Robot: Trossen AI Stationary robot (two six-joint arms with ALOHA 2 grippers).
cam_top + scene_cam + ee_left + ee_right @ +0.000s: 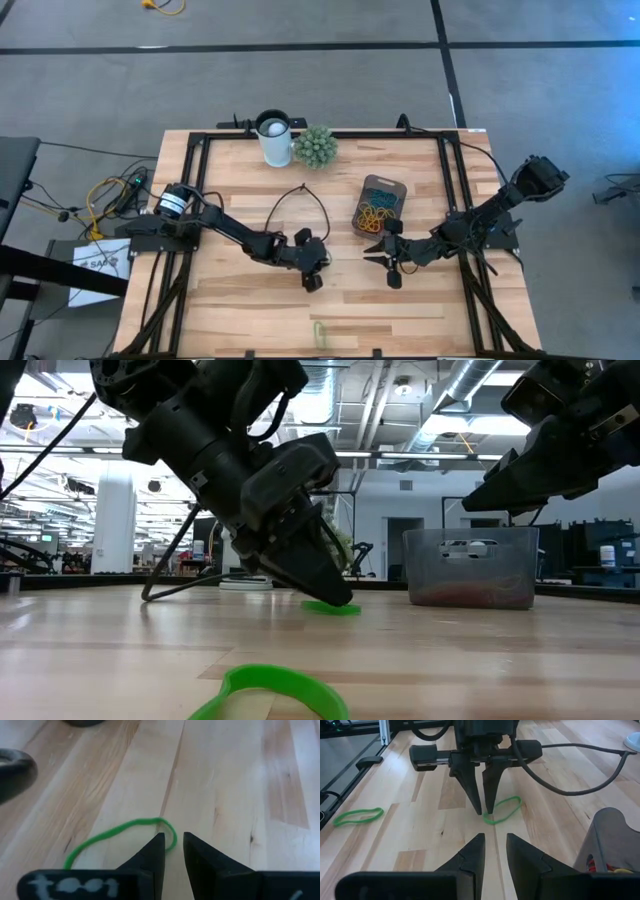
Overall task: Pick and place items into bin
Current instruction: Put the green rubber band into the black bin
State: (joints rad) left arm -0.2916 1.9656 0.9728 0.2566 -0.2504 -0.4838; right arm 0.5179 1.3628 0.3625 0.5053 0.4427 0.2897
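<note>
A thin green rubber band loop (502,809) lies flat on the pale wooden table (395,835), its edge right at the fingertips of the left gripper (482,811), whose jaws stand narrowly apart and hold nothing. The right gripper (495,840) hovers nearby, jaws narrowly parted and empty, with the translucent grey plastic bin (380,205) of coloured bands just beside it. A second green band (358,816) lies well apart.

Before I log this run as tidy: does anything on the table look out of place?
Yes. Two thin green rubber bands lie outside the translucent grey bin: one at the left gripper tips, another near the table's front edge.
</note>
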